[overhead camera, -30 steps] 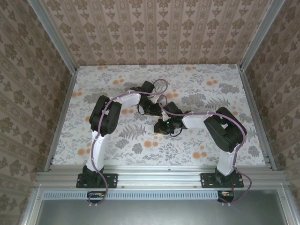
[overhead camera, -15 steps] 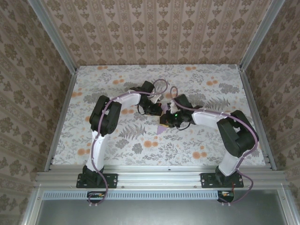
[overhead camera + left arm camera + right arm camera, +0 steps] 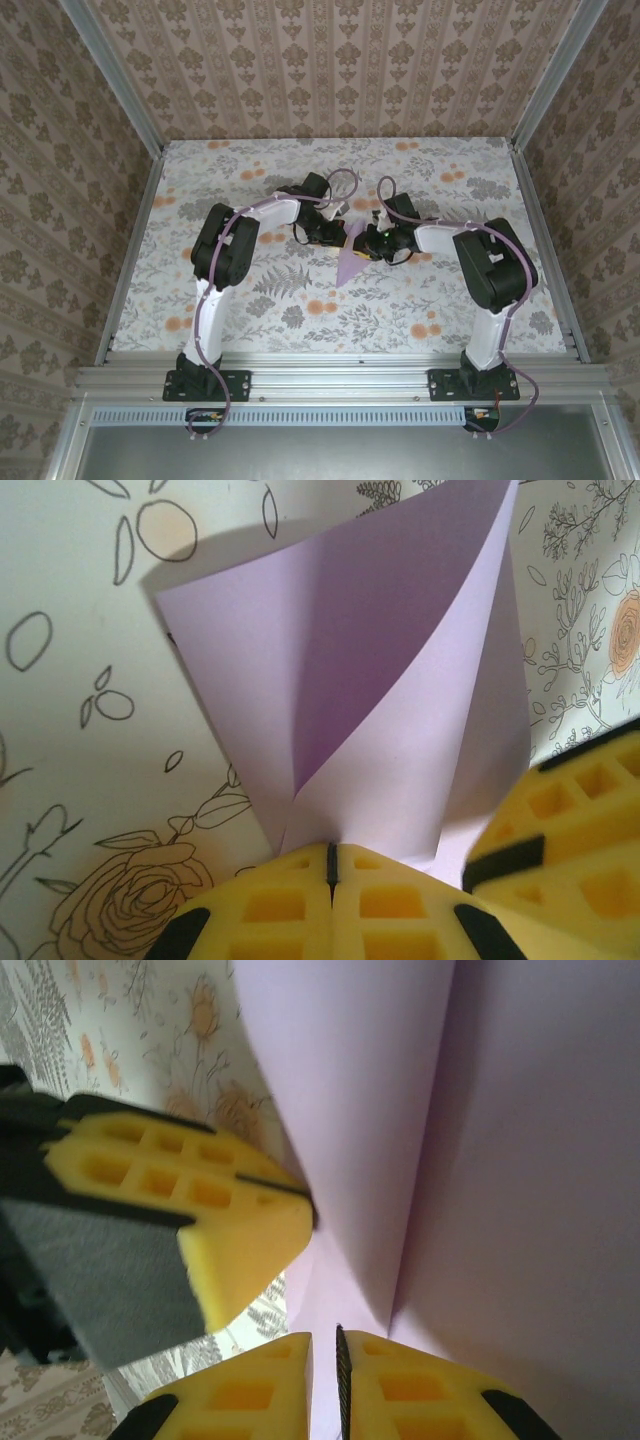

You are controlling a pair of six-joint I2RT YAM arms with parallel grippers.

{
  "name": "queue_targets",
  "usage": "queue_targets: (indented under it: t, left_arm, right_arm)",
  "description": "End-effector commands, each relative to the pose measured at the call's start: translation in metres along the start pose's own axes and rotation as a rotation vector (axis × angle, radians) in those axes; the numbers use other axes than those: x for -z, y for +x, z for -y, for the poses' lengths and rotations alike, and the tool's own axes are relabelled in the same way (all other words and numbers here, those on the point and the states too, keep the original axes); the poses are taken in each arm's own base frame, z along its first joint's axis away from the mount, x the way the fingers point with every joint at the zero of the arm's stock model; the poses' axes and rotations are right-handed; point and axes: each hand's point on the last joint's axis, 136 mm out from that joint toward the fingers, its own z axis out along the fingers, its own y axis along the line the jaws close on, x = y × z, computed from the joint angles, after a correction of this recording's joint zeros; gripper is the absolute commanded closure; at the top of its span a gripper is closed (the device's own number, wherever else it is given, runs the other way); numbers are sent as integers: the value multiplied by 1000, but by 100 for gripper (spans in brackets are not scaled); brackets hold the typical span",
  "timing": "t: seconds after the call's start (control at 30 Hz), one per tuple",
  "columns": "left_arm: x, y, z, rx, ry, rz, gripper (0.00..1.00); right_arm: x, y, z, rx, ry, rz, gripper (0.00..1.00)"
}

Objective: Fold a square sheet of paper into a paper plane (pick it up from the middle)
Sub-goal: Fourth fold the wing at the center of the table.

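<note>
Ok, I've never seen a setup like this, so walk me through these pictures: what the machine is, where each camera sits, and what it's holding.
The machine is two robot arms, left and right, bolted at the near edge of a floral-patterned table. The overhead picture looks down from above and behind them. The other two come from a camera on each wrist, so the yellow fingers at the bottom are that arm's own. Mid-table they share one thin pale lilac sheet of paper, partly folded and tapering to a point. The left end effector is shut, pinching it; the right end effector looks closed on it too.
</note>
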Motion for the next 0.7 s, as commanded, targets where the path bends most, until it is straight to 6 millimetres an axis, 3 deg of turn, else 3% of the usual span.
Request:
queue_targets:
  t: [0.0,0.27,0.43,0.67]
  left_arm:
    - [-25,33,-38,42,-115,-105,98]
    - [-22,27,-31,34,-97,-90,98]
    - [-19,23,-28,31,-92,-80,98]
    - [-1,6,-7,12,-56,-23,96]
  right_arm:
    - [-4,-15,-7,4,-35,17,82]
    - [-14,-18,3,-5,-8,2,82]
    - [-17,-13,22,-17,75,-14,82]
    - [-23,-5,39,-32,119,-41,84]
